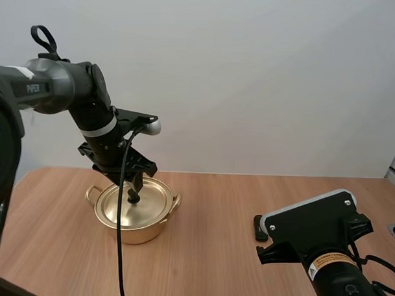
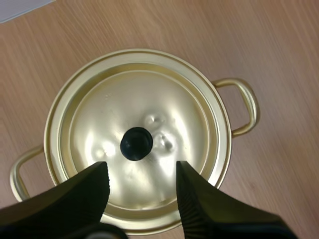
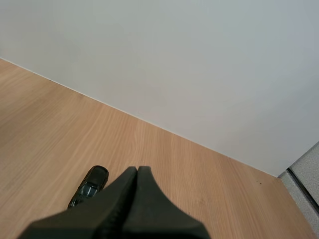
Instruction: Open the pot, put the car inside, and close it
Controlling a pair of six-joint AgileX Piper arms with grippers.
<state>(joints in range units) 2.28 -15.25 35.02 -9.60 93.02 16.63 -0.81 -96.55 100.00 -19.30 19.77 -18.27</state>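
Pot: a golden pot (image 1: 135,229) stands upright on the desk (image 1: 206,265), toward my left side, with a loop handle (image 2: 247,107) at each of two opposite sides.
Lid: the golden lid (image 2: 149,94) sits level on the pot, centred within the rim, so the pot is closed.
Knob: a round black knob (image 2: 136,143) rises from the middle of the lid.
Toy car: a small dark toy car (image 1: 260,228) lies on the bare wood toward my right side, well apart from the pot and outside it.
Left jaws: spread apart and holding nothing. My left fingers (image 2: 79,196) stand apart with their ribbed inner faces turned to each other, straight above the lid, and the knob is in line with the gap between them. In the high view the tips are down at the knob; I cannot tell whether they touch it.
Right jaws: closed together on nothing. My right fingers (image 3: 124,194) lie as one dark wedge over the desk, with the toy car just beside the tip.
Left arm: my left arm (image 1: 95,118) comes in from the left and bends down over the pot.
Right arm: my right arm (image 1: 324,250) sits low at the near right of the desk, with the toy car just beside it.
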